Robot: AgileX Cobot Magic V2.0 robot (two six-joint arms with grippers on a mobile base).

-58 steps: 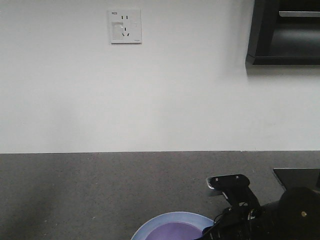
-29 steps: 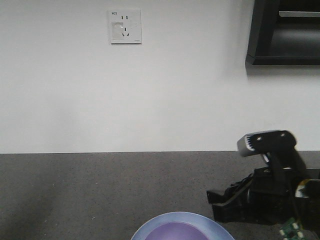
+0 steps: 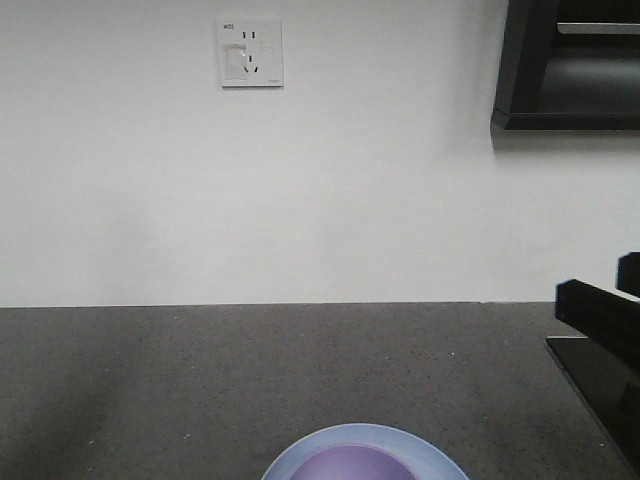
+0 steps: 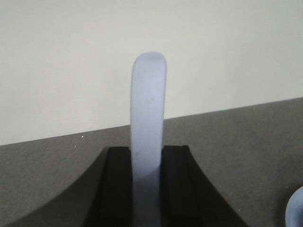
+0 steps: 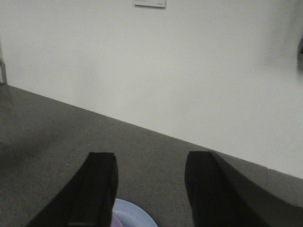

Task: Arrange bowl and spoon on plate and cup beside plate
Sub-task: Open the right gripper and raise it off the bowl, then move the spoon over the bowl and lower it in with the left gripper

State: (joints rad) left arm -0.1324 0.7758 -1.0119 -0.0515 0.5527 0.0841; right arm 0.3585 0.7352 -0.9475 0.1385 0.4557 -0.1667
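Note:
The light-blue plate lies at the bottom middle of the front view, with the lavender bowl resting on it. My left gripper is shut on the pale spoon, whose handle stands upright between the black fingers. A sliver of the plate shows at that view's lower right. My right gripper is open and holds nothing. It hovers above the counter, with the plate below the gap near its left finger. The cup is out of view.
The dark speckled counter runs back to a white wall with a socket plate. A black shelf unit hangs at the upper right. A black arm part and a dark flat slab sit at the right edge.
The right arm, which was low beside the plate's right rim, rose and pulled off to the right; only a black part of it remains at the front view's edge.

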